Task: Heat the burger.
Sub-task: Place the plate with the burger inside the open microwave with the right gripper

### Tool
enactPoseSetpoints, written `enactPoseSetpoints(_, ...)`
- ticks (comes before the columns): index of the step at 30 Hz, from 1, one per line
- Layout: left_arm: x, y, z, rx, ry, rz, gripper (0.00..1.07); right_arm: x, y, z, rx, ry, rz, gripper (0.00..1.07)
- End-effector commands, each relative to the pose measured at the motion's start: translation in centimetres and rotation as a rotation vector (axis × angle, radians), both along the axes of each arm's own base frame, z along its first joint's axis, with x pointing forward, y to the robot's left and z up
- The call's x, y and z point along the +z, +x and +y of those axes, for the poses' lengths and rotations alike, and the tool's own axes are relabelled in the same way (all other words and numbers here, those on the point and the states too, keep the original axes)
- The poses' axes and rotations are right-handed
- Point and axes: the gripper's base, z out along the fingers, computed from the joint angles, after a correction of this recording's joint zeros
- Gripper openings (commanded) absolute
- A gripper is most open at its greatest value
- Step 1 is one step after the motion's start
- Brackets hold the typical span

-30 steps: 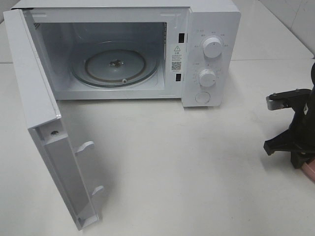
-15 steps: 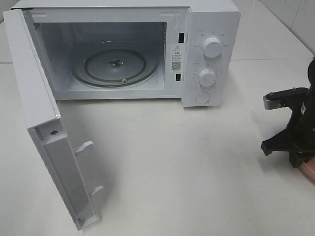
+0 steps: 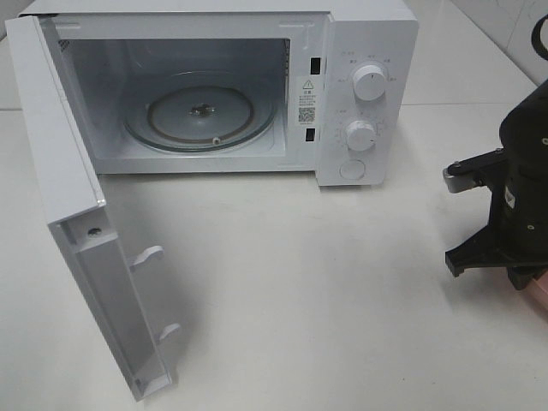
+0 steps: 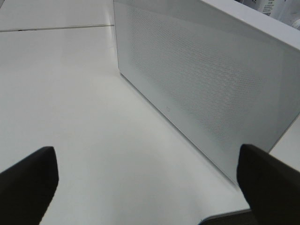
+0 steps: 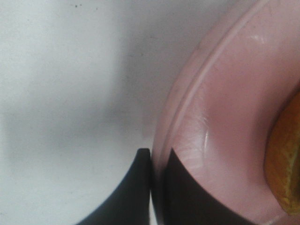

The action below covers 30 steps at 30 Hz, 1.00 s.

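Only a golden-brown edge of the burger (image 5: 287, 154) shows, lying on a round pink plate (image 5: 234, 103) in the right wrist view. My right gripper (image 5: 157, 159) is shut on the plate's rim, one finger outside it and one inside. From the high camera the right arm (image 3: 505, 223) stands at the table's right edge, with a sliver of the pink plate (image 3: 539, 289) below it. My left gripper (image 4: 145, 180) is open and holds nothing. It faces the outer side of the microwave door (image 4: 206, 79).
The white microwave (image 3: 372, 34) stands at the back of the table with its door (image 3: 68, 171) swung wide open to the left. Its glass turntable (image 3: 201, 116) is bare. Two knobs (image 3: 368, 81) sit on the right panel.
The right arm has shifted a little to the left and come further into view. The microwave and its door have not moved.
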Motion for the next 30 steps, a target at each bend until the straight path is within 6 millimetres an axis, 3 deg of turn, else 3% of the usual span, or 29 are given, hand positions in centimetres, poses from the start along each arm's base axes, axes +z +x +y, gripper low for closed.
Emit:
enactPoseSetpoints(1, 0.0, -0.1, 0.0, -0.001, -0.01, -0.019, 0.96, 0.3, -0.4, -0.1, 0.02, -0.072, 0.019, 0.0)
enactPoseSetpoints(21, 0.0, -0.1, 0.0, -0.001, -0.01, -0.019, 0.96, 0.9, -2.5, 2.4, 0.115, -0.156, 0.056, 0.0)
enactPoseSetpoints(30, 0.0, -0.1, 0.0, -0.001, -0.01, -0.019, 0.96, 2.7, -4.5, 3.2, 0.159, -0.154, 0.008, 0.0)
